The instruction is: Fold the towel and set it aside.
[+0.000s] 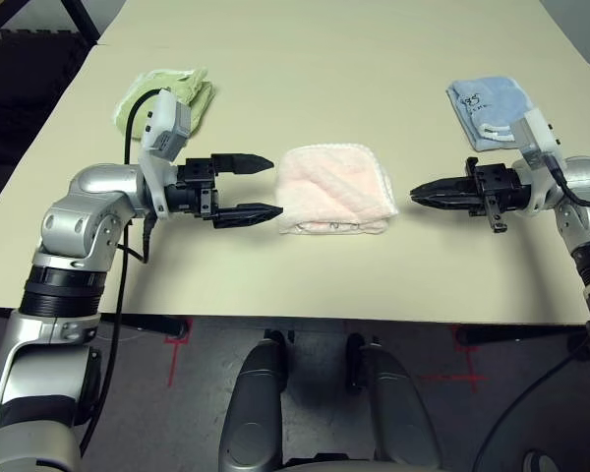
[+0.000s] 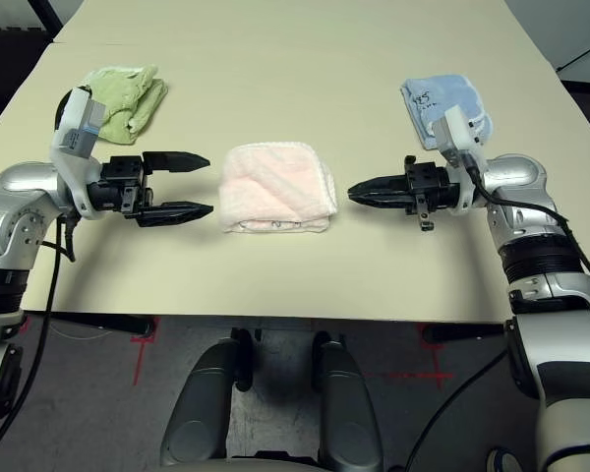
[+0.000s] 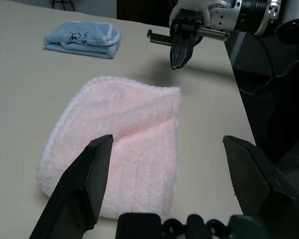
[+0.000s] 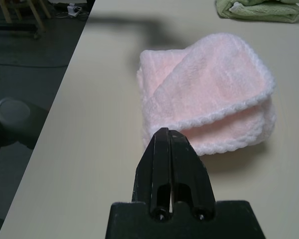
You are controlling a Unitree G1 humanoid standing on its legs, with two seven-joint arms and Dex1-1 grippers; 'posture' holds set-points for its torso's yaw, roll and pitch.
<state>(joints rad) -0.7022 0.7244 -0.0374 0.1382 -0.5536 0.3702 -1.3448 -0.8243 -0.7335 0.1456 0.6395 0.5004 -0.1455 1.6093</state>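
The pale pink towel (image 1: 332, 187) with white scalloped edging lies folded in a thick bundle at the middle of the table, near the front edge. My left gripper (image 1: 267, 187) hovers just left of it, open, with nothing between its fingers. My right gripper (image 1: 416, 195) points at the towel from the right, a short gap away, its fingers shut on nothing. The left wrist view looks over the towel (image 3: 124, 149) to the shut right gripper (image 3: 175, 65) beyond. In the right wrist view the towel (image 4: 209, 99) lies just past the closed fingertips.
A folded light green towel (image 1: 167, 95) lies at the back left, behind my left arm. A folded light blue towel (image 1: 489, 106) lies at the back right, close to my right wrist. The table's front edge (image 1: 305, 317) runs some way below both grippers.
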